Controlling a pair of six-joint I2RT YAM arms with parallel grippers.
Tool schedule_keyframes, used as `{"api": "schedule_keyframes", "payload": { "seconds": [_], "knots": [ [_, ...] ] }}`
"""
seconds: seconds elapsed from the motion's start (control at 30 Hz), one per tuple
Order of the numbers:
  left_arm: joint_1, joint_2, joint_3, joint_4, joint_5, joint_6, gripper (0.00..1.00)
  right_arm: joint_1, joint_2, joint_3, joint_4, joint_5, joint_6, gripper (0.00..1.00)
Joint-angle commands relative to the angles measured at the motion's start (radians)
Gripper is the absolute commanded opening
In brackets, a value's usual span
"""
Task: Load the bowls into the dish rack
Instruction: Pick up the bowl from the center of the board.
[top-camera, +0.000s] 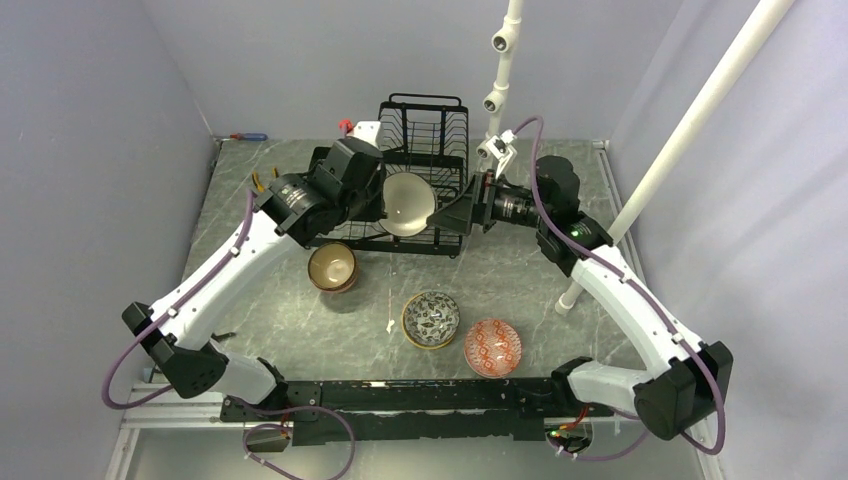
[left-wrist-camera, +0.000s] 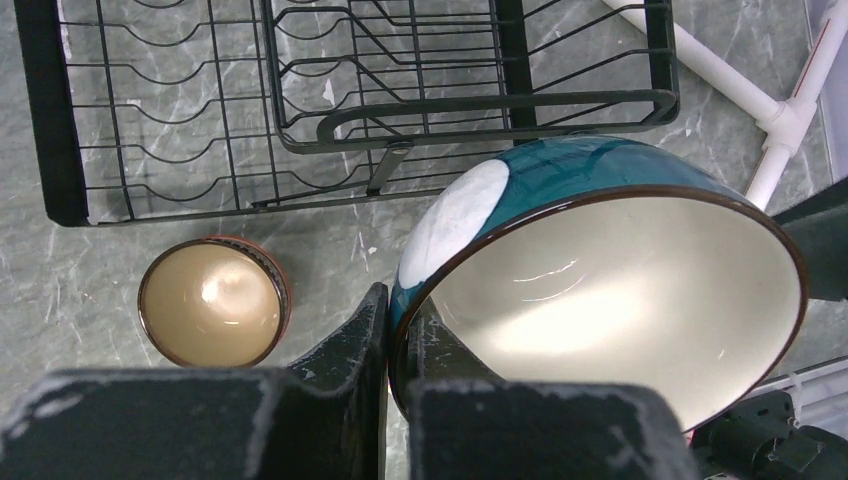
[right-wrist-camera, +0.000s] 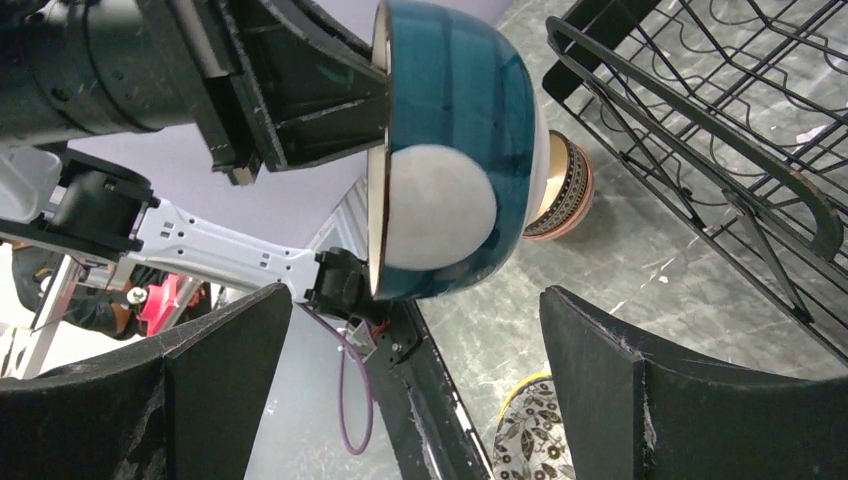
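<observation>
My left gripper (top-camera: 386, 204) is shut on the rim of a teal-and-white bowl (top-camera: 408, 203) and holds it tilted on edge in front of the black wire dish rack (top-camera: 425, 140). In the left wrist view the fingers (left-wrist-camera: 350, 345) pinch the bowl's rim (left-wrist-camera: 600, 290). My right gripper (top-camera: 458, 214) is open and empty, just right of the bowl; its wrist view (right-wrist-camera: 415, 370) shows the bowl's outside (right-wrist-camera: 455, 150) ahead of the jaws, apart from them. A brown bowl (top-camera: 332, 267), a grey-patterned bowl (top-camera: 431, 319) and a red-patterned bowl (top-camera: 492, 347) sit on the table.
A white pipe stand (top-camera: 500, 70) rises behind the rack's right side, and a slanted white pipe (top-camera: 690, 130) comes down to the table at the right. Orange-handled pliers (top-camera: 262, 182) lie left of the rack. The brown bowl (left-wrist-camera: 212, 303) lies just in front of the rack (left-wrist-camera: 300, 120).
</observation>
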Motion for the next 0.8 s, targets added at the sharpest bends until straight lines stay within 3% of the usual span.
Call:
{"api": "schedule_keyframes", "payload": {
  "seconds": [0.0, 0.27, 0.6, 0.7, 0.77],
  "knots": [
    [-0.019, -0.024, 0.055, 0.102, -0.051, 0.005, 0.03, 0.006, 0.038, 0.038, 0.077, 0.026, 0.05, 1.0],
    [-0.031, -0.037, 0.01, 0.151, -0.021, -0.008, 0.03, 0.031, 0.126, 0.038, 0.23, -0.045, 0.169, 0.96],
    [-0.033, -0.035, -0.017, 0.191, -0.004, -0.009, 0.03, 0.043, 0.166, 0.049, 0.271, -0.064, 0.196, 0.75],
    [-0.032, -0.028, -0.017, 0.194, 0.003, -0.007, 0.03, 0.043, 0.174, 0.055, 0.274, -0.062, 0.196, 0.62],
    [-0.033, -0.025, -0.02, 0.191, 0.005, -0.009, 0.03, 0.043, 0.178, 0.058, 0.273, -0.06, 0.191, 0.43]
  ]
}}
